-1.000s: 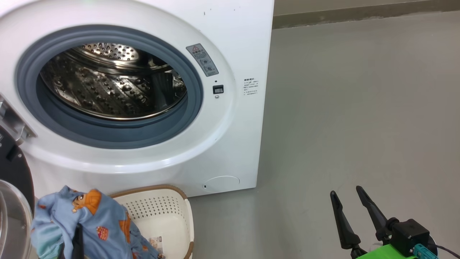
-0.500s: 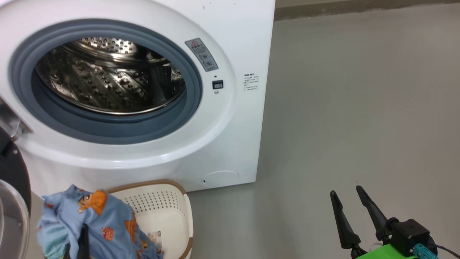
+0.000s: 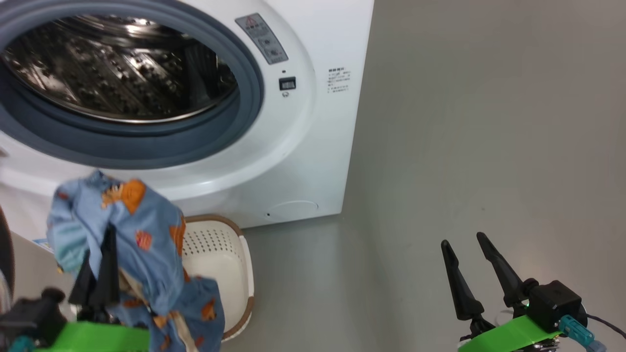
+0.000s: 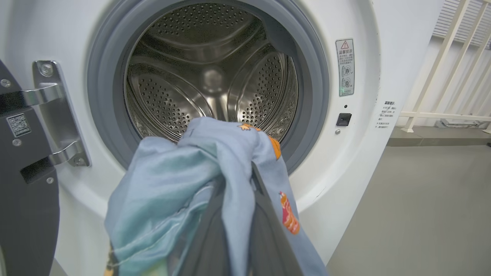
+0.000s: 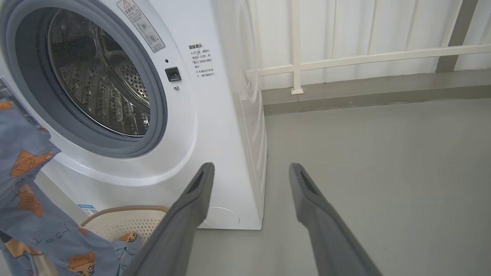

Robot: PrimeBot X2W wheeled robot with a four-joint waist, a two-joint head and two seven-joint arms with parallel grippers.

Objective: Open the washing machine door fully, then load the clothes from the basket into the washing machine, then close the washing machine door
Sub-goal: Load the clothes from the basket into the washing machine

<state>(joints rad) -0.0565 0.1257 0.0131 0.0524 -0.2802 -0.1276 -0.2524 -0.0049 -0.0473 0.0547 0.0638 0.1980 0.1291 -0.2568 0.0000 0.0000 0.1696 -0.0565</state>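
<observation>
A plain laundry or utility corner: a white front-loading washing machine [image 4: 364, 161] stands just ahead of the left jaws on bare grey floor [image 5: 383, 161], and a white railing [image 5: 364, 58] runs beyond the right jaws.

light blue cartoon-printed clothes [image 3: 146, 230] hang bunched before the open white front-loader washing machine [image 3: 313, 161], above the cream perforated basket [image 3: 220, 254] at its foot.
</observation>
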